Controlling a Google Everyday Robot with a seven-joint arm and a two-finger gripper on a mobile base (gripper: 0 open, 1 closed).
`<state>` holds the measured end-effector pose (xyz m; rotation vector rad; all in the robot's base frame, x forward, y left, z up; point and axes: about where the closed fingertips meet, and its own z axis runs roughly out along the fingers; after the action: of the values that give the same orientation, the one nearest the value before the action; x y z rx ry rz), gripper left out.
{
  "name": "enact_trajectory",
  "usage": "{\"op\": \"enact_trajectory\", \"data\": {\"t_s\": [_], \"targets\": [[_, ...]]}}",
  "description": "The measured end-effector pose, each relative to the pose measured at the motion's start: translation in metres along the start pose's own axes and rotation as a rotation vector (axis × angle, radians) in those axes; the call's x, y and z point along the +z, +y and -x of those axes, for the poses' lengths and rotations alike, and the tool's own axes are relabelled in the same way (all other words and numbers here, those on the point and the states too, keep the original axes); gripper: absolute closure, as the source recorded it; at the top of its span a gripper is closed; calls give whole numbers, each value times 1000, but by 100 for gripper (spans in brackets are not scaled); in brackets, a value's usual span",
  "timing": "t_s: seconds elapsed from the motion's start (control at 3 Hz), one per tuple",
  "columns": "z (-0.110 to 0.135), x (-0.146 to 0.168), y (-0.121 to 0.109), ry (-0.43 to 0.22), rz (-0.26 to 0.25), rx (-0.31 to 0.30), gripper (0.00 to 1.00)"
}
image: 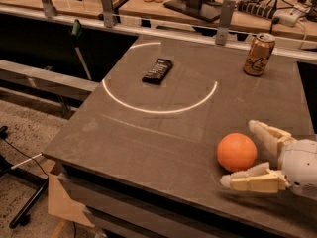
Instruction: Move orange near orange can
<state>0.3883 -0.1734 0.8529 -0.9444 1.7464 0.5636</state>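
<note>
Ivory gripper (238,153) around smooth round orange (234,148)

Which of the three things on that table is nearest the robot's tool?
The orange, the round fruit at the near right: it sits between the fingers of the open tool. The orange can and the black bar are farther back.

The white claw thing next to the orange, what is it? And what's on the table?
That claw is the robot's gripper, the hand on its one arm. Its two fingers are open, one on each side of the orange, which lies on the table. It is not squeezing it yet. There is one camera, looking down at the table. At the back right stands an orange can. Further left lies a black snack bar, inside a white ring on the tabletop.
</note>
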Motion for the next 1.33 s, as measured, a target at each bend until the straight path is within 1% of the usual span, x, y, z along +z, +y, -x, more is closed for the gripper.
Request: {"op": "enact_trajectory", "data": {"t_s": [0.67,1.0,1.33], "targets": [[3,1,2,0,2,-7,63],[20,3,-12,-56,-49,-22,88],[57,-7,-57,-132,-172,-86,100]]}}
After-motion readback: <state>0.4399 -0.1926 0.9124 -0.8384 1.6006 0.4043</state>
